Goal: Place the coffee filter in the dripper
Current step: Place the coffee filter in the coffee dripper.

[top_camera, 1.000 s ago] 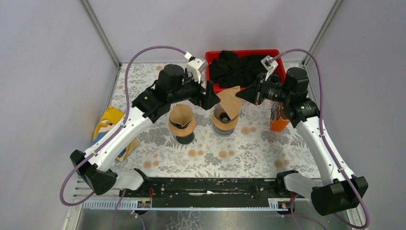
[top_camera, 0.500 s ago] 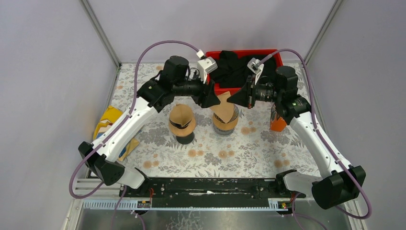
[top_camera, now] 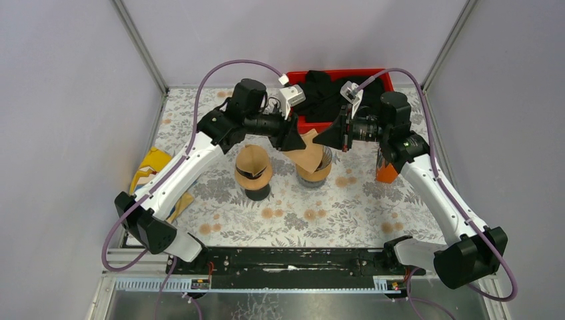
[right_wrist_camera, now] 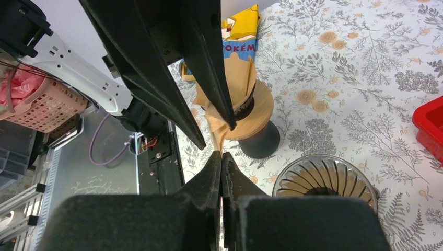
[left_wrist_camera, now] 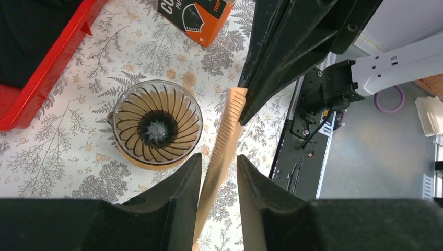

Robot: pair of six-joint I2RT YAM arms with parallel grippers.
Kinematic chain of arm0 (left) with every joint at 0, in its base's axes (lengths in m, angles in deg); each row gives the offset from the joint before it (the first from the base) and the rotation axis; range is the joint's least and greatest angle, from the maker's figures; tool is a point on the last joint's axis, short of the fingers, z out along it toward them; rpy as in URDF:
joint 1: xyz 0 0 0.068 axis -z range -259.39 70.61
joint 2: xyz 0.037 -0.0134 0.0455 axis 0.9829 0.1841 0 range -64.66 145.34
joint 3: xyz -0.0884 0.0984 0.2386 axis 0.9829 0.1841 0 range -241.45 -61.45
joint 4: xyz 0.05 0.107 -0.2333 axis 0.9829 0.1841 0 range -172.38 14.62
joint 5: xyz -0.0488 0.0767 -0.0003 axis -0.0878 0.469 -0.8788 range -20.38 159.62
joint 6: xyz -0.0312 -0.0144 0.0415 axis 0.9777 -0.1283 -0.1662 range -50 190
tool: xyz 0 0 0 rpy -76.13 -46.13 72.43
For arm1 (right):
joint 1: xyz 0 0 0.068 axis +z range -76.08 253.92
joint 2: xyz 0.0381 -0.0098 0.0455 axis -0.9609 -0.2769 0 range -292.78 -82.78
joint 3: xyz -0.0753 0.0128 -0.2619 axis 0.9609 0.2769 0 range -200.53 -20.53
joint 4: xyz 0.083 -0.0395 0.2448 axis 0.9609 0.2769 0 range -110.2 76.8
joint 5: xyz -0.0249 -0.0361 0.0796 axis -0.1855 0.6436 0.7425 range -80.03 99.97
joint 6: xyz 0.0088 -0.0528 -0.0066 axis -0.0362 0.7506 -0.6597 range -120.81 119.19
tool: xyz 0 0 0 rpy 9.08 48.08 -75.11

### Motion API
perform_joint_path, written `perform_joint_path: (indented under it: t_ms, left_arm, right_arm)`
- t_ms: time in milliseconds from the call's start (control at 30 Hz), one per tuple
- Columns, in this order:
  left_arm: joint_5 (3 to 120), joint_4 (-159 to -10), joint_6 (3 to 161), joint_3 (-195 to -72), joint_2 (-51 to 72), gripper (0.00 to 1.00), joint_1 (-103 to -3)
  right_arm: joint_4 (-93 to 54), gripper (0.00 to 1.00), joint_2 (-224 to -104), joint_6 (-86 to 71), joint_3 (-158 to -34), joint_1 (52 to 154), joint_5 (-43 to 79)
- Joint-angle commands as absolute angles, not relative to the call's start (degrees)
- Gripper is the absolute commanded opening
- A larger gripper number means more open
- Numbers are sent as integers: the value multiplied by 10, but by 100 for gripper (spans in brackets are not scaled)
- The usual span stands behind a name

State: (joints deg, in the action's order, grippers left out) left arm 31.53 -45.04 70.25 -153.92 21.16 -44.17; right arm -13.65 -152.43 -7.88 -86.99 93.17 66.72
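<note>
Coffee filter (top_camera: 308,148) gripped by closed right jaws, straddled by part-open left jaws; held over dripper (top_camera: 313,172), 12 o'clock side; not yet seated.

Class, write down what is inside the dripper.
Nothing yet: the left wrist view shows the dripper with bare ribs and a dark centre. From above, the paper filter covers part of it.

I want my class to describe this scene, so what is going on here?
Two robot arms have one brown paper filter between them, up in the air close by the glass dripper. The right gripper is pinched shut on one edge. The left gripper has its fingers either side of the opposite edge, with slim gaps showing. The filter is not yet in the dripper.
</note>
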Motion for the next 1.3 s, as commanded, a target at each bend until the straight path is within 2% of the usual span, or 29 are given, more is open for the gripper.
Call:
perform_joint_path:
  t_ms: [0, 200, 333, 367, 433, 533, 600, 700, 800, 1033, 1100, 1133, 1267]
  left_arm:
    - [269, -454, 688, -1530, 209, 34, -450]
    - [225, -454, 681, -1521, 207, 23, -462]
    - [223, -453, 678, -1516, 200, 24, -465]
    - [224, -451, 675, -1514, 198, 26, -465]
    - [233, -447, 671, -1512, 195, 41, -466]
    - [243, -448, 673, -1509, 192, 54, -468]
    - [238, -452, 677, -1509, 196, 57, -468]
    - [230, -451, 681, -1509, 207, 56, -469]
    - [211, -446, 679, -1510, 217, 46, -469]
    - [200, -437, 657, -1504, 203, 16, -470]
    - [203, -437, 654, -1501, 198, 9, -470]
    - [204, -437, 653, -1499, 195, 2, -471]
    - [198, -436, 644, -1490, 186, 0, -477]
  right_arm:
    - [-184, 1, -1520, -75, -871, 938, 695]
    - [-209, 1, -1516, -81, -856, 937, 701]
    - [-209, 1, -1520, -78, -852, 937, 699]
    - [-209, 1, -1521, -78, -852, 937, 700]
    - [-209, 1, -1522, -78, -851, 938, 704]
    - [-213, 1, -1518, -77, -851, 937, 716]
    - [-220, 1, -1515, -80, -851, 937, 719]
    - [-227, 1, -1514, -85, -851, 938, 724]
    - [-230, 1, -1516, -86, -850, 938, 725]
    - [-236, 1, -1517, -88, -838, 938, 718]
    - [-238, 5, -1513, -87, -836, 938, 715]
    - [-238, 7, -1511, -87, -835, 939, 716]
    - [-233, 20, -1492, -78, -826, 938, 694]
